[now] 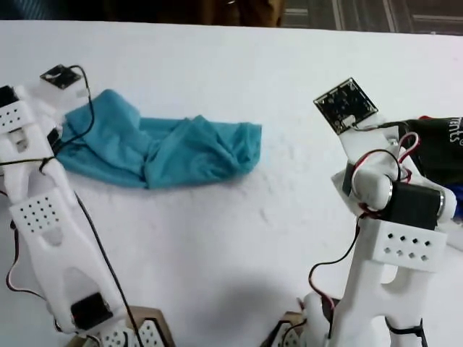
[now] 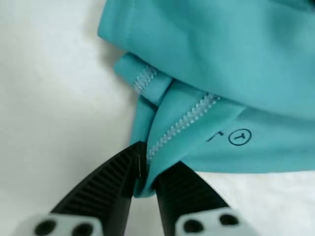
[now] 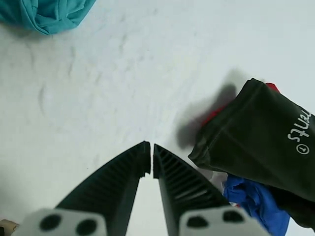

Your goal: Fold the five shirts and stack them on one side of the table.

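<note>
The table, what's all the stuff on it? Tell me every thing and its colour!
teal shirt: 1, teal, bunched on the table's left half
black shirt: 1, black, on top of a pile at the table's right edge
blue cloth: 1, blue, under the black shirt
red cloth: 1, red, peeking out from under the black shirt
table: 1, white
left arm: 1, white, by the teal shirt's end
right arm: 1, white, beside the pile
left gripper: 1, black fingers, shut on the teal shirt's hem
right gripper: 1, black fingers, shut, empty, over bare table beside the pile
</note>
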Controlling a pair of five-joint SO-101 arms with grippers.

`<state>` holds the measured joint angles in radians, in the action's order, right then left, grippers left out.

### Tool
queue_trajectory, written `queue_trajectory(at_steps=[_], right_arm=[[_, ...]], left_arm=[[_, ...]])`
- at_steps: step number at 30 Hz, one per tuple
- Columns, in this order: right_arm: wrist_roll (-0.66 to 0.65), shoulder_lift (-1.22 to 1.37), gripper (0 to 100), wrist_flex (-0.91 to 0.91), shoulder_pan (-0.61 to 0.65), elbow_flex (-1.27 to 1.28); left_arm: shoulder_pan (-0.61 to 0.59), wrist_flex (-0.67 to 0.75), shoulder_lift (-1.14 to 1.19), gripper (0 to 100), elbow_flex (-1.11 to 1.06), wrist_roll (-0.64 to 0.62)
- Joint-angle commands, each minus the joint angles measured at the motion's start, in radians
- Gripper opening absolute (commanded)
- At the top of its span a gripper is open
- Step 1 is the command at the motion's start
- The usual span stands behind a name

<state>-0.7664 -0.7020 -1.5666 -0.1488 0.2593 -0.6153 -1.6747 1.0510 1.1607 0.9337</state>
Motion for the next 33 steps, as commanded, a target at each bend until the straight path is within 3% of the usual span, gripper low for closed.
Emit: queue_trajectory(at_steps=[1,6,11,19,27,33], right_arm=[[-0.003,-0.018,1.8,0.008,0.005,-0.008],[-0.003,-0.022,1.8,0.008,0.005,-0.006],[-0.003,-0.022,1.8,0.008,0.005,-0.006],[-0.003,-0.019,1.8,-0.01,0.005,-0.011],[-0.005,-0.024,1.8,-0.053,0.005,-0.011],[-0.003,-0.024,1.8,-0.053,0.005,-0.011]], left_arm=[[-0.011,-0.023,-0.029,10,0.048,-0.089],[-0.015,-0.038,-0.023,28,0.228,-0.233],[0.038,-0.032,-0.017,25,0.337,-0.298],[0.21,0.098,0.014,25,0.237,-0.356],[0.224,0.245,0.078,25,0.193,-0.362],[0.261,0.196,0.13,24,0.193,-0.364]])
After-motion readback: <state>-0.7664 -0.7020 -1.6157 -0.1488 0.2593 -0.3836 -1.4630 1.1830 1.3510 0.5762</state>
